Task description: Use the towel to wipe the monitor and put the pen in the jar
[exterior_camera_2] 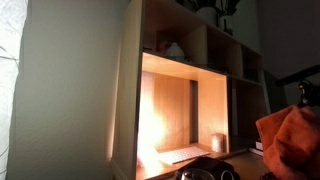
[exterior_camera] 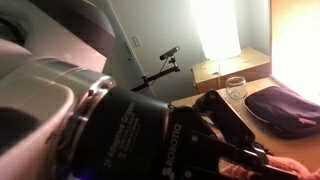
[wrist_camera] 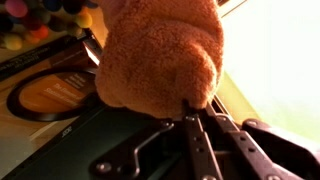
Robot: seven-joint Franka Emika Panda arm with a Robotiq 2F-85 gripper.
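Towel (wrist_camera: 160, 50) is in the gripper (wrist_camera: 192, 108): in the wrist view we see the jaws pressed together on a fold of the orange cloth, and the rest bunches up beyond the fingertips. In an exterior view the towel (exterior_camera_2: 295, 135) hangs lifted at the frame edge, off any surface. The monitor (wrist_camera: 275, 70) is the dark panel just beside the cloth in the wrist view. We can't tell if the cloth touches the screen or is only near it. So we judge the pick-up done and the wipe over, and we can't confirm any of the screen is cleaned. The pen half looks untouched: the jar (exterior_camera: 236, 87) sits on the desk near the dark pouch (exterior_camera: 285, 105), with no pen sticking out that we can see. We can't find the pen in any view. Left to do: drop the towel, find the pen, put it in the jar.
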